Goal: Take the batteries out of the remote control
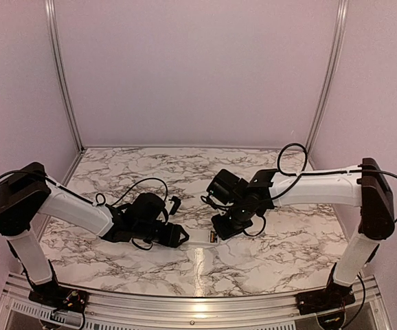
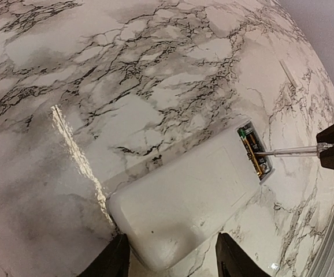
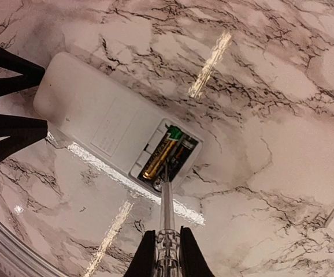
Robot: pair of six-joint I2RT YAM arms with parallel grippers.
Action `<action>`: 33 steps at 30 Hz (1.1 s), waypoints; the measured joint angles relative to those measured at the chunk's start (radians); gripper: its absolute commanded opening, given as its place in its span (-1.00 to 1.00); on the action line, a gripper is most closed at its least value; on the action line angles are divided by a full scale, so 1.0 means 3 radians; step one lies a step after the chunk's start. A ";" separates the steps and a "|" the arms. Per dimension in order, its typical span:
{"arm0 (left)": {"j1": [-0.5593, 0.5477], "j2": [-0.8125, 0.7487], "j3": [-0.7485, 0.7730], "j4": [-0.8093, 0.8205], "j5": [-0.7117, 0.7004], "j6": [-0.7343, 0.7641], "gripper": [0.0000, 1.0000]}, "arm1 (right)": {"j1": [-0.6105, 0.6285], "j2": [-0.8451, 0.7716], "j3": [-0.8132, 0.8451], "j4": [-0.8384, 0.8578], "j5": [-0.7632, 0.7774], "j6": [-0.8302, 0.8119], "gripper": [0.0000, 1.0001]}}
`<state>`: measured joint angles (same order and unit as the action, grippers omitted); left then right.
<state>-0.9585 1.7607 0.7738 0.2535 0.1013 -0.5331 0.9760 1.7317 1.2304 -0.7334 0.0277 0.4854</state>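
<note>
Left pincer (image 2: 173,245) pinches the remote control (image 2: 184,196); right pincer (image 3: 166,239) clamps a thin rod (image 3: 166,202), tip at the 2 batteries (image 3: 164,153)

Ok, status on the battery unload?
Left gripper straddles remote control, grip unclear. Right gripper shut on rod, tip at batteries, both seated. Nothing blocking.

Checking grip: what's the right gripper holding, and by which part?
The right gripper holds a thin tool by its clear handle end.

marble table (image 1: 150,165) bears remote control (image 2: 184,196)
</note>
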 measured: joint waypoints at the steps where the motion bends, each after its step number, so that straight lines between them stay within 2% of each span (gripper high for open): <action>1: 0.0000 0.0017 0.0013 -0.0004 -0.0009 0.0001 0.06 | 0.0000 0.0025 0.0022 -0.0013 -0.0011 -0.0024 -1.00; 22: 0.0009 0.0153 0.0113 -0.0046 -0.0117 0.0009 -0.02 | -0.0017 0.0181 0.0207 -0.0184 -0.0079 -0.0300 -1.00; 33: 0.0009 0.0170 0.0148 -0.0079 -0.0141 0.0010 -0.04 | -0.0093 -0.0064 -0.0193 0.0224 -0.0243 -0.0403 -1.00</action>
<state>-0.9558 1.8118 0.8181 0.2298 0.0589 -0.5301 0.9482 1.7126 1.1725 -0.6662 -0.0452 0.3645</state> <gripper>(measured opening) 0.484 0.108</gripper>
